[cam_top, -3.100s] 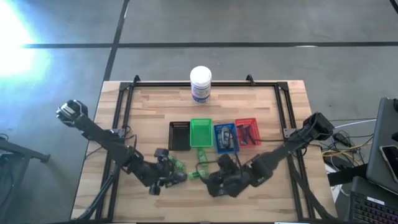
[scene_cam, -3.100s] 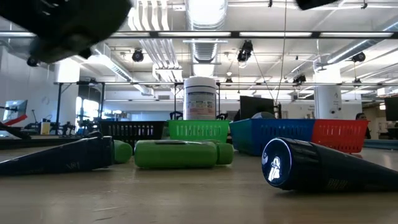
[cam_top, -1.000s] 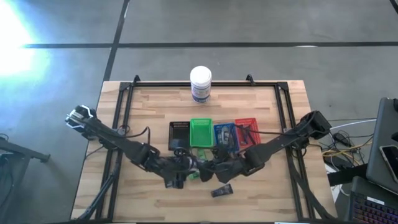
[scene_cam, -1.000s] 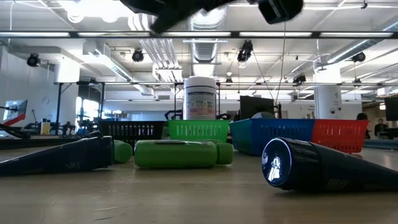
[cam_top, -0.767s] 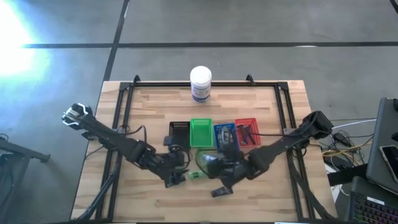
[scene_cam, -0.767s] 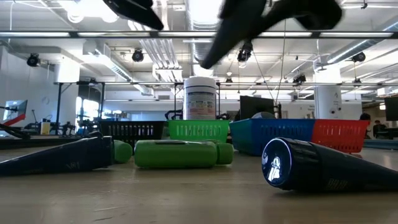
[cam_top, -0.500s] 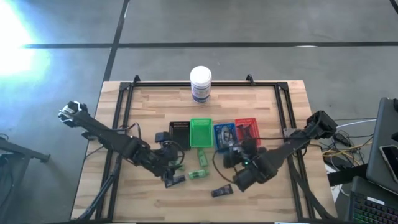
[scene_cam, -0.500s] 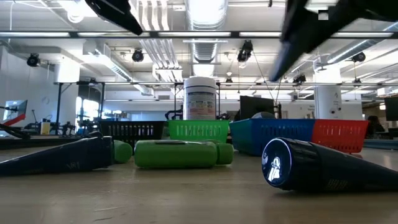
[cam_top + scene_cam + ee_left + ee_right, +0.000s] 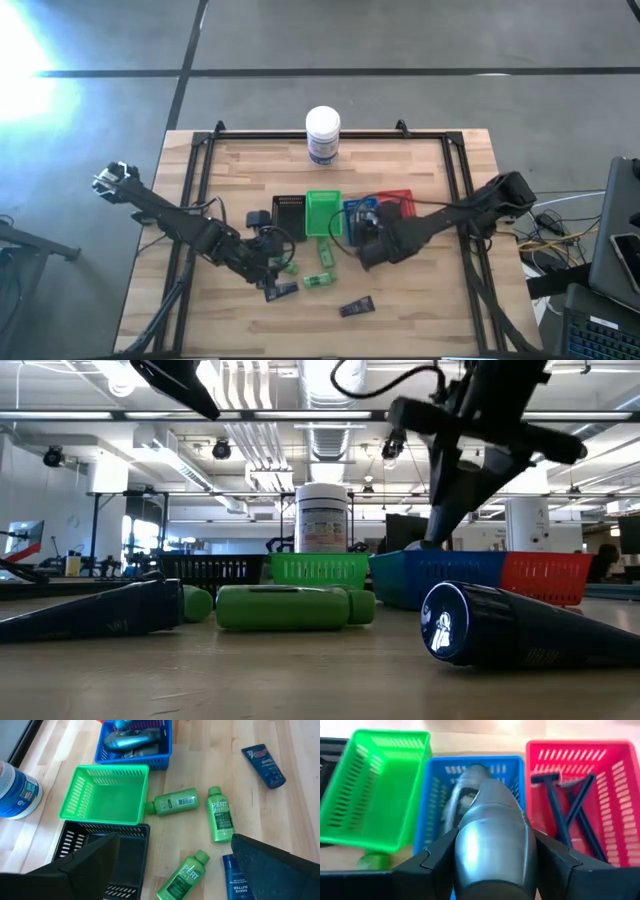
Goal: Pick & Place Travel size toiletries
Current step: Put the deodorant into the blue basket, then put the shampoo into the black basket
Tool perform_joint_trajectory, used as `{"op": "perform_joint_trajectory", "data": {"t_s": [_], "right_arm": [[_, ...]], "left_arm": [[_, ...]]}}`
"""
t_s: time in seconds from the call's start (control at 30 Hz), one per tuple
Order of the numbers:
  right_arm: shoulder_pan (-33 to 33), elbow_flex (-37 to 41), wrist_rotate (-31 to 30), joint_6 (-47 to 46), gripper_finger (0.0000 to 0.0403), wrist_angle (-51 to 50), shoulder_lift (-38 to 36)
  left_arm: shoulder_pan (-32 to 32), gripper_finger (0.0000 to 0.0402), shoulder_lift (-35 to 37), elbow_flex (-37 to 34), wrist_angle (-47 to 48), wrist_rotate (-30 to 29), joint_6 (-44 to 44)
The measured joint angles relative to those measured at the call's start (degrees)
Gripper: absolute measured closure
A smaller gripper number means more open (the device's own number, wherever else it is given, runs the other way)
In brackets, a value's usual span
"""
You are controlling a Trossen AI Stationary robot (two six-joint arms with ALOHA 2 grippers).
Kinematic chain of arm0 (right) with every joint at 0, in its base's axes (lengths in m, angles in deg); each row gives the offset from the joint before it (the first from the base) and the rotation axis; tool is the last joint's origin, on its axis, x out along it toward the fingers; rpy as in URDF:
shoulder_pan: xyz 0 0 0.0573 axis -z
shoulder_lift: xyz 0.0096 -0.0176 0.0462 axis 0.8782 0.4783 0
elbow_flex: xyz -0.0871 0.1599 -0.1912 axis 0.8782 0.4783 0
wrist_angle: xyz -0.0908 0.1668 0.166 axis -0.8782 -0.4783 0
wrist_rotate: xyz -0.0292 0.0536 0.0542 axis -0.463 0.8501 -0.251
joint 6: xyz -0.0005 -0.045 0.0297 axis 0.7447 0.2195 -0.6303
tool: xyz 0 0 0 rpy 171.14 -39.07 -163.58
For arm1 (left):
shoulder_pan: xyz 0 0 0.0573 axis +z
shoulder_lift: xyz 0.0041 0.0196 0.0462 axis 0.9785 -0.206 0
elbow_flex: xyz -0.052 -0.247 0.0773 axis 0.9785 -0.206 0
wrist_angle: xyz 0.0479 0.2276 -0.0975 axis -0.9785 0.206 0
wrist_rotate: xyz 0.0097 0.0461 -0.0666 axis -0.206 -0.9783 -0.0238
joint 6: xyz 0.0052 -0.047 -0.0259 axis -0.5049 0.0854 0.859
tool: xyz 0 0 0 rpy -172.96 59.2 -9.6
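Note:
My right gripper [image 9: 492,857] is shut on a grey oval mini bottle [image 9: 492,827] and hangs over the near side of the blue tray [image 9: 352,212], where another grey bottle [image 9: 464,787] lies. My left gripper [image 9: 175,865] stands open above the table near the black tray [image 9: 131,852], holding nothing. Three green bottles [image 9: 175,802] [image 9: 220,820] [image 9: 184,875] and two navy tubes [image 9: 263,759] [image 9: 234,881] lie flat on the wood. The green tray [image 9: 102,795] holds nothing. Dark thin sticks [image 9: 570,810] lie in the red tray [image 9: 615,800]. My right gripper pinches the grey bottle's two opposite sides [image 9: 462,847] between its two fingers [image 9: 432,862]. The fingers slant down from the table's near side. The bottle juts forward between them, lifted clear above the blue tray.
A large white jar [image 9: 322,134] with a blue label stands at the far edge. The four trays sit in a row mid-table. Black frame rails [image 9: 205,165] run along the table's left, right and far sides. Bare wood lies left and right of the trays.
My right gripper has come lower and gone from the near part of the table toward the far edge, ending over the blue tray. My left gripper has risen a little and moved slightly toward the far edge. The items on the table have stayed put.

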Motion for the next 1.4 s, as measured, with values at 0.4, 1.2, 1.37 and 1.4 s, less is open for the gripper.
{"op": "perform_joint_trajectory", "data": {"t_s": [0.4,1.2,1.37,1.4], "right_arm": [[0.56,5.73,4.5,2.18,0.014,8.5,0.09],[-4.57,-3.3,2.63,10.21,0.0044,0.88,-0.06],[-6.61,-6.52,2.67,11.21,0.0057,0.64,-0.09],[-6.89,-6.88,2.67,11.1,0.006,0.52,-0.09]], "left_arm": [[0.0,0.0014,0.0,-0.04,3.31,3.91,-0.12],[-0.27,0.0014,-1.48,-17.17,-16.38,21.15,-25.17],[1.37,0.0036,-4.62,-17.83,-18.5,21.85,-28.76],[1.78,0.0045,-5.36,-17.85,-18.54,22.19,-29.35]]}}
